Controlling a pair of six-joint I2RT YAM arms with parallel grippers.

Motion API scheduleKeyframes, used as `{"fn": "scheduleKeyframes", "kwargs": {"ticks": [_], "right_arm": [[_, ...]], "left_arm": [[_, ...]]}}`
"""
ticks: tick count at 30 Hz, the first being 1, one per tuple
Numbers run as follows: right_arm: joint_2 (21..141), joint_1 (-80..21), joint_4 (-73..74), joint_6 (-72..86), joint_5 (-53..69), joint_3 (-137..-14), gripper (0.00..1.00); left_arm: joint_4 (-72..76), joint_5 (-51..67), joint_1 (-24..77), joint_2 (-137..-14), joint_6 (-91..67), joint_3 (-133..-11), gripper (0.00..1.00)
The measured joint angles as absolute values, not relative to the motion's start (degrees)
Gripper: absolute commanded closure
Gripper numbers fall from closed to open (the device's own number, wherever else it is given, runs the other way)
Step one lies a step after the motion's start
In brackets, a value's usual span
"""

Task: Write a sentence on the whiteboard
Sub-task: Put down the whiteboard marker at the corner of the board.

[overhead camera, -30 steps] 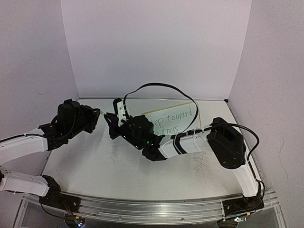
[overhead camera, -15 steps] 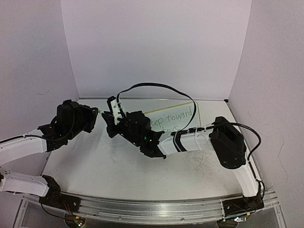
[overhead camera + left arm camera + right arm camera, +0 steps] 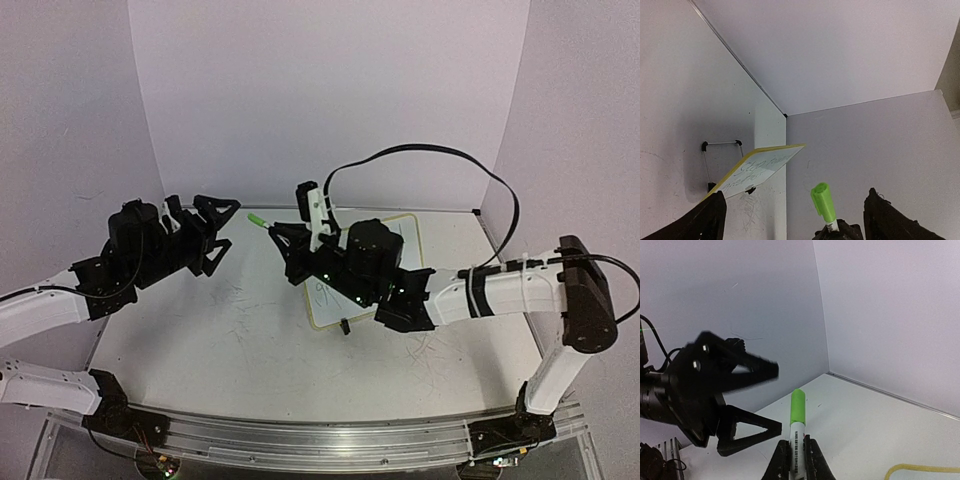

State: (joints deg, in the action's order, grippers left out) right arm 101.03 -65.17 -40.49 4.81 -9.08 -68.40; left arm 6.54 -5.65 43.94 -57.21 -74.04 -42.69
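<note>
The whiteboard (image 3: 408,232) stands near the middle of the table on its wire stand, and my right arm covers most of it in the top view. In the left wrist view the whiteboard (image 3: 771,165) shows its yellow-green rim and the sentence (image 3: 752,174), "Step toward greatness". My right gripper (image 3: 797,460) is shut on a white marker (image 3: 796,442) with a green cap (image 3: 798,405). The cap (image 3: 258,221) points at my left gripper (image 3: 230,226). That gripper stands wide open, a short gap from the cap (image 3: 822,199), with nothing in it.
White walls close in the table on the left, back and right. The tabletop (image 3: 240,340) carries faint grey scuff marks. My right arm's black cable (image 3: 440,152) loops high over the board.
My left gripper has opened wide and let go of the marker's capped end. My right gripper has drawn back to the right and up with the capped marker.
</note>
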Motion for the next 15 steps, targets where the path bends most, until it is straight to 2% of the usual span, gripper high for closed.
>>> {"fn": "scheduleKeyframes", "kwargs": {"ticks": [5, 11, 15], "right_arm": [[88.3, -62.1, -32.4, 6.9, -10.3, -58.9, 1.0], [65.7, -42.4, -21.8, 14.6, -7.7, -49.7, 1.0], [55.4, -30.6, -15.4, 20.0, -4.1, -46.0, 1.0]], "left_arm": [[6.2, -7.2, 43.9, -54.6, -68.0, -43.4, 0.01], [5.9, -7.8, 43.8, -55.0, -59.0, -46.0, 0.01], [6.0, -7.3, 43.7, -58.0, -54.5, -48.3, 0.01]]}}
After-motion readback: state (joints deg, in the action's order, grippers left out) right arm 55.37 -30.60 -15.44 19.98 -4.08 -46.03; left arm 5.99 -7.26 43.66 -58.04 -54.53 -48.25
